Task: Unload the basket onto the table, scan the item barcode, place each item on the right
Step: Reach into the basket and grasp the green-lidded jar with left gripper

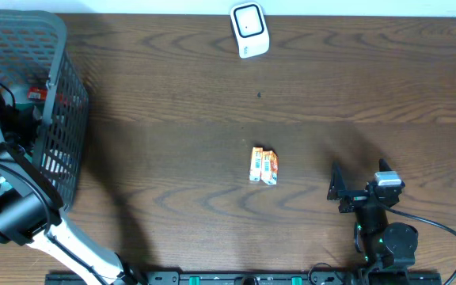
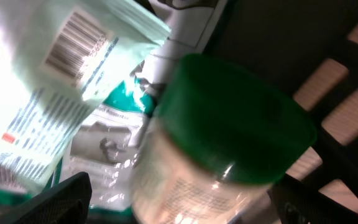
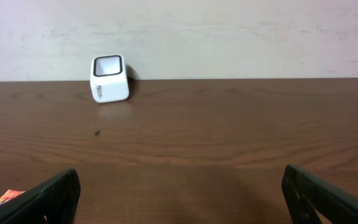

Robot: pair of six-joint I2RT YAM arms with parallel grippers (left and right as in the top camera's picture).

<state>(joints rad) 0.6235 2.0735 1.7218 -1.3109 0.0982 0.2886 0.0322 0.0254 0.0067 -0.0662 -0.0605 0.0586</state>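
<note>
At the left, our left hand (image 2: 191,202) is down inside the basket (image 1: 58,55). Its fingers are spread wide either side of a green-lidded jar (image 2: 229,143), not closed on it. A pale packet (image 2: 73,50) with a barcode lies beside the jar. We judge this the picking step: next we close on the jar and lift it clear. On the surface (image 1: 172,95) an orange packet (image 1: 264,165) lies mid-way, and the scanner (image 1: 249,29) stands at the far edge. Our right hand (image 3: 180,196) rests wide and empty, facing the scanner.
</note>
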